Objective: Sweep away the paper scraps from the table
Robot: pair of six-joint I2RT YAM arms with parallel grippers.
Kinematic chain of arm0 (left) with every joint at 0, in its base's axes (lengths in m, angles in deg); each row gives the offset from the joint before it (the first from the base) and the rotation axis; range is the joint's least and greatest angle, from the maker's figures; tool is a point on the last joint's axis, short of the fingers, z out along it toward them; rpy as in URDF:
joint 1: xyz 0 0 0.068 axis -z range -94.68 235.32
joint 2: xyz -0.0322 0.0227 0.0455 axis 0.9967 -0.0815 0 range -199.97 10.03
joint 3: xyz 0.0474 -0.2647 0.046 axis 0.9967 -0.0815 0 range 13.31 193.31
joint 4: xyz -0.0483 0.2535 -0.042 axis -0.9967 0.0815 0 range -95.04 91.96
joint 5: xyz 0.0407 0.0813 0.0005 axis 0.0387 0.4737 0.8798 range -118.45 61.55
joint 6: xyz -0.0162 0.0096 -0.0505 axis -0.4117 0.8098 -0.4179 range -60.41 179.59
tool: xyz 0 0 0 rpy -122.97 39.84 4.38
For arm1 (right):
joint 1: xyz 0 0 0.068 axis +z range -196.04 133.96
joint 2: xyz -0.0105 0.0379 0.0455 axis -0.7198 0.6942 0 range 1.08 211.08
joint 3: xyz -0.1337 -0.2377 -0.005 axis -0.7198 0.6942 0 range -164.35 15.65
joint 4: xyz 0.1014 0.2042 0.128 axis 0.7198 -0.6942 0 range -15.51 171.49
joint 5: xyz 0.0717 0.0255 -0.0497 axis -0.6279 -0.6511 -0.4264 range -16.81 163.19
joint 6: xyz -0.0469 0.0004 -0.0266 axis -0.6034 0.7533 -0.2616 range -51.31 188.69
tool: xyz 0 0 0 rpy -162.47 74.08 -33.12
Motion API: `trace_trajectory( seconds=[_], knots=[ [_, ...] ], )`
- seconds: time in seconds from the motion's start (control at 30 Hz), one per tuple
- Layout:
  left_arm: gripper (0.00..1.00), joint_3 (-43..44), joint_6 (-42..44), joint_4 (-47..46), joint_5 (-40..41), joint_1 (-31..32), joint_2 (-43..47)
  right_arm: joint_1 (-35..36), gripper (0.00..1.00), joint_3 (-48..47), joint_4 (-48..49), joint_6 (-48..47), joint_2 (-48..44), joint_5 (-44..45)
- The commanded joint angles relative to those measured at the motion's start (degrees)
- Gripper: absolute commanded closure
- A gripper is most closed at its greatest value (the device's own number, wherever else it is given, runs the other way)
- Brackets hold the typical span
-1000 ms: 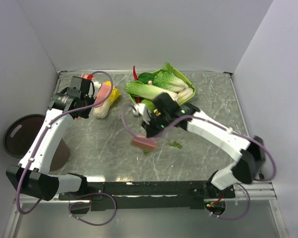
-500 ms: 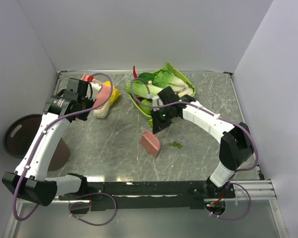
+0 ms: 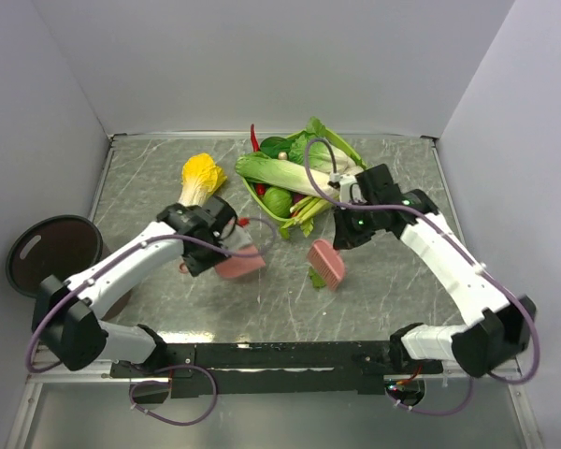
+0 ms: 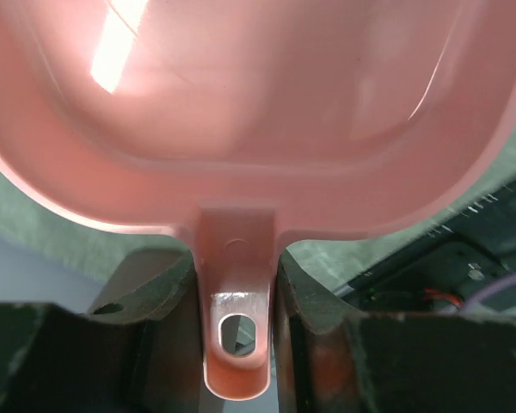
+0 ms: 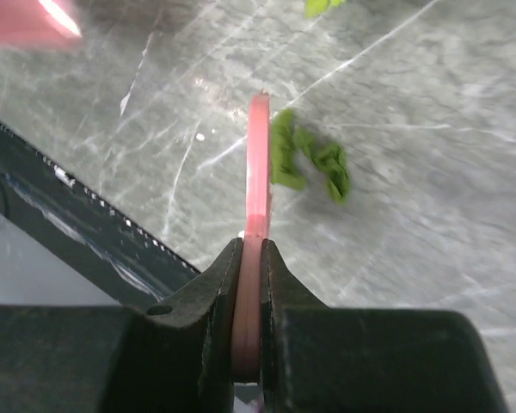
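Note:
My left gripper (image 3: pixel 220 253) is shut on the handle of a pink dustpan (image 3: pixel 241 265), held low over the grey marble table (image 3: pixel 168 290) left of centre. In the left wrist view the handle (image 4: pixel 236 327) sits between the jaws and the pan (image 4: pixel 241 86) fills the frame. My right gripper (image 3: pixel 342 238) is shut on a pink brush (image 3: pixel 327 264), seen edge-on in the right wrist view (image 5: pixel 258 172). A few dark-green paper scraps (image 5: pixel 314 159) lie on the table just left of the brush; in the top view they (image 3: pixel 316 279) are at its lower edge.
A green tray (image 3: pixel 355 154) of cabbages and greens stands at the back centre. A yellow-and-white cabbage (image 3: pixel 198 176) lies back left. A round dark brown bin (image 3: pixel 51 253) sits off the table's left edge. A black rail (image 3: pixel 290 354) runs along the front.
My left arm has swung from the back left corner to mid-table with the dustpan. My right arm has carried the brush rightwards, beside the green scraps.

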Motion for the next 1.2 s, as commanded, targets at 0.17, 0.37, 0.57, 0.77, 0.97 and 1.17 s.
trace_trajectory(
  seconds=[0.17,0.37,0.57,0.77,0.97,1.17],
  knots=[
    [0.99,-6.50,7.53,-4.44,-6.71,10.55,-5.29,-0.49,1.00,-0.79,-8.04,-4.83,-14.49,13.92],
    [0.99,-7.47,8.32,-7.97,-8.03,13.01,-10.11,-4.53,1.00,3.70,-3.12,-0.43,-13.36,22.23],
    [0.99,-7.82,7.27,-9.28,-8.82,13.72,-12.94,-5.07,1.00,3.97,1.27,0.62,-4.93,21.19],
    [0.99,-5.54,6.30,-10.78,-8.91,14.16,-17.50,-3.58,1.00,3.18,5.58,4.39,3.60,11.88],
    [0.99,1.21,5.43,-12.01,-9.78,16.17,-23.83,1.00,1.00,-1.74,8.66,7.12,11.06,-13.09],
    [0.99,7.03,4.02,-13.15,-10.93,16.88,-28.14,0.47,1.00,-8.50,3.14,2.66,10.30,-18.58]
  ],
)
